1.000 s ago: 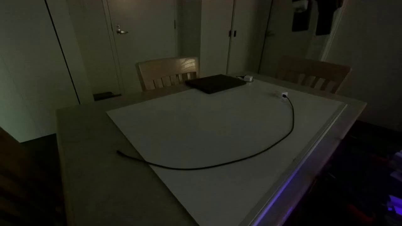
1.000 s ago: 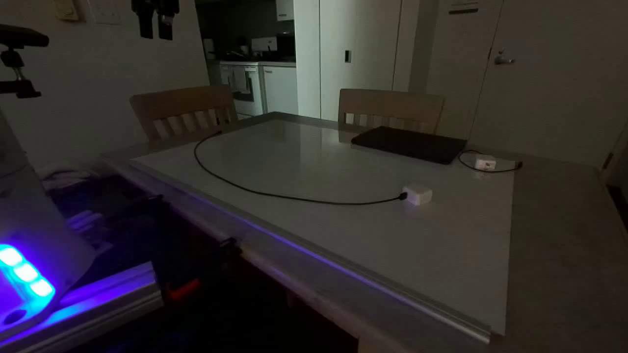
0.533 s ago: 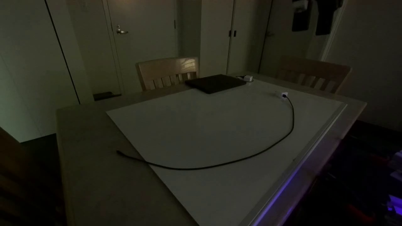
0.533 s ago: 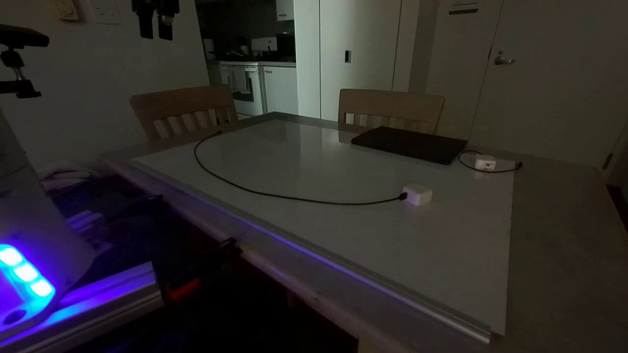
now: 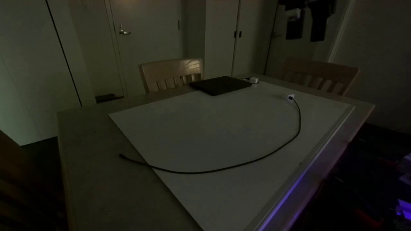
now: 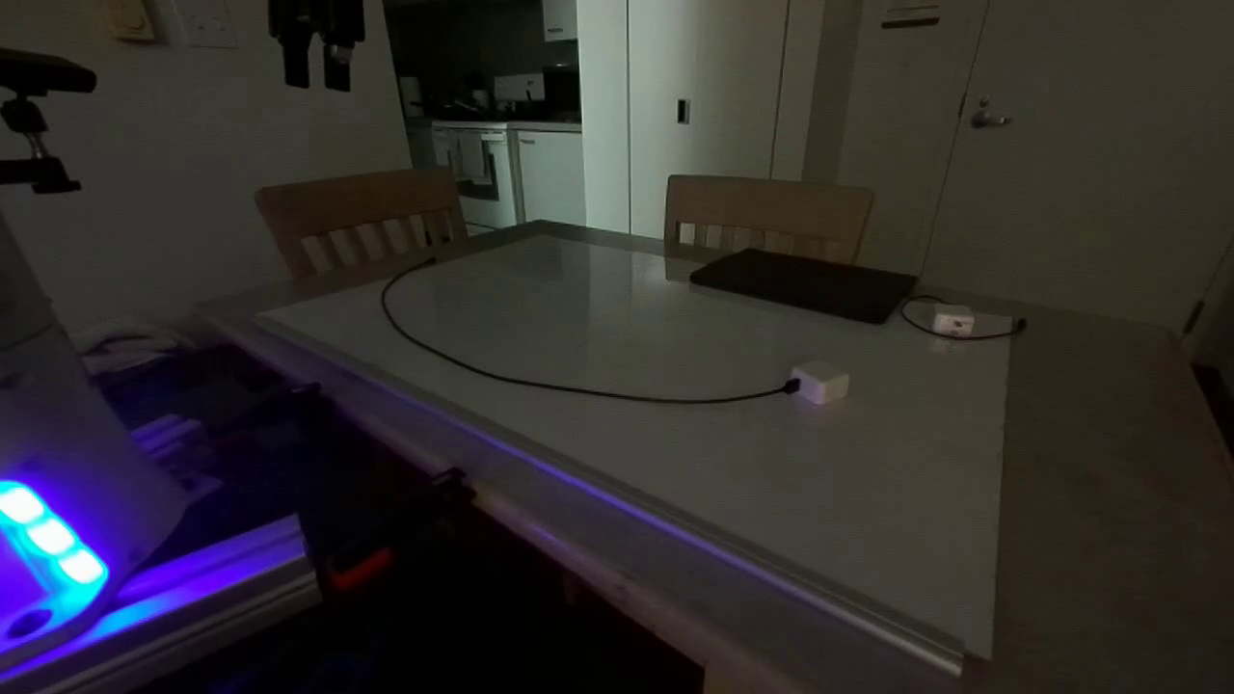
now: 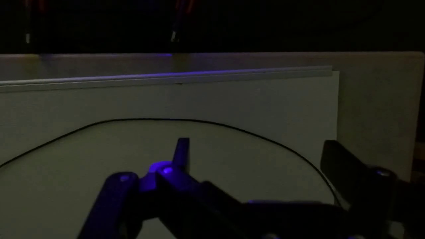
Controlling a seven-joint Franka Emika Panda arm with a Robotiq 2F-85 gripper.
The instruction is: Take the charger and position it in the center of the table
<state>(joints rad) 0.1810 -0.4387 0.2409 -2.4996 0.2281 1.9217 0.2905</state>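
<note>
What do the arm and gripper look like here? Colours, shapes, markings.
Gripper: black, two blunt fingers, angular linkages with a purple-blue sheen in the wrist view. Arm's lower part: pale, smooth casing, three glowing blue-white lights. Too dark to make out markings or cables on either.
</note>
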